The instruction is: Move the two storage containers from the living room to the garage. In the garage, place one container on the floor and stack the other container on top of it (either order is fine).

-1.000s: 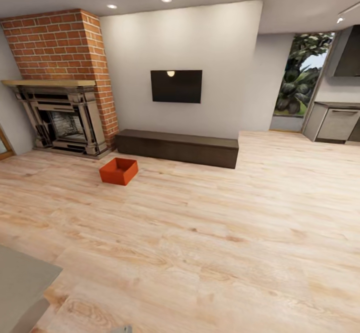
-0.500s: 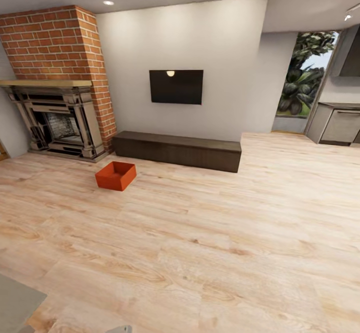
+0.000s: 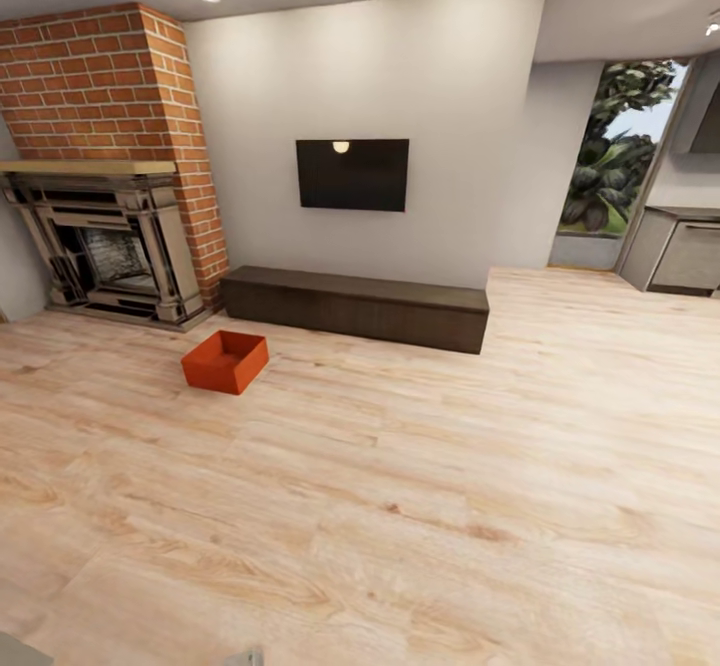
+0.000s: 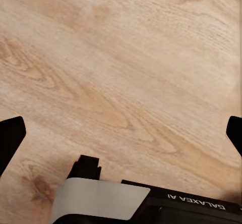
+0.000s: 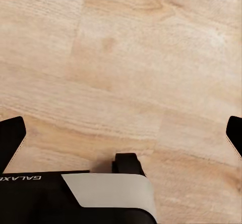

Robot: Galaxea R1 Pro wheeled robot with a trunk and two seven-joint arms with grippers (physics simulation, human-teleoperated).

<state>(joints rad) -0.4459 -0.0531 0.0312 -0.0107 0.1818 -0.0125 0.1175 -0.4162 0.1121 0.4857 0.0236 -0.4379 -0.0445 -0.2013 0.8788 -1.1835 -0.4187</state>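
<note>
While both arms hang low, I see each wrist camera looking down on bare plank flooring. Left gripper [image 4: 121, 130]: its two dark fingertips sit at the far edges of the frame, set wide apart, nothing between them but wood. Right gripper [image 5: 121, 128]: the same, tips spread wide and empty. Neither touches anything.

Outward from the grippers, in the head view, the plank floor [image 3: 430, 506] runs clear to the far wall. One orange-red bin [image 3: 225, 361] sits on it at about 11 o'clock from me, well apart from both grippers. It lies left of my centre line, so I judge the left arm the nearer one once I close in. The bin is turned askew to the wall; its longer side seems to run from near-left to far-right, though at this range I hold that loosely. It stands open-topped and I can see nothing inside it. A second bin I cannot place from these pictures.

Beyond the bin, at 12 o'clock, a low dark bench [image 3: 355, 306] lies along the white wall under a black TV [image 3: 352, 174]; the bin is near the bench's left end, apart from it. A brick fireplace [image 3: 105, 226] stands at 10 o'clock. A window with foliage [image 3: 610, 171] shows at 1 o'clock.

My judgement: the approach is in hand, the pickup not yet begun.
</note>
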